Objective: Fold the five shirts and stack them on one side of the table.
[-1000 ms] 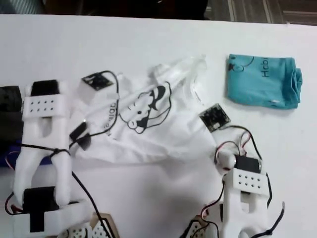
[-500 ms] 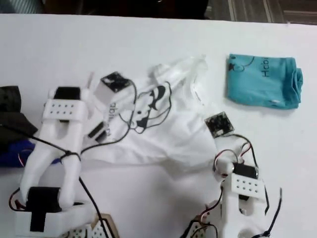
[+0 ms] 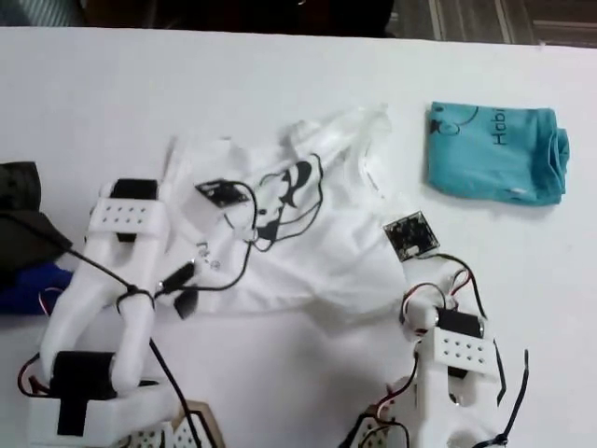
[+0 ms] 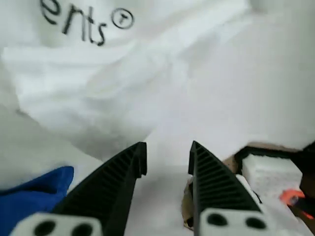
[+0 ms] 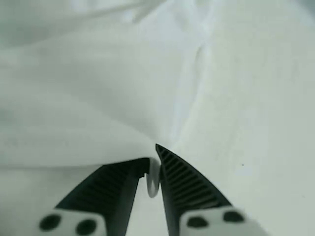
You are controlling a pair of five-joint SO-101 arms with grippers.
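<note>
White shirt [image 3: 308, 243] lay spread mid-way across the table [image 3: 93, 93], long axis running left to right between the arms.
Left gripper [image 4: 167, 147] hung with jaws apart just short of the near-left hem, cloth on its far side, so I'd guess it grabs next. Right gripper [image 5: 153, 169] was clamped on the near-right edge. Folded teal shirt [image 3: 494, 154] sat far right.

Likely a robotics lab bench: white table [image 3: 280, 84], bare circuit board [image 3: 411, 234], loose wires [image 3: 133, 299].
</note>
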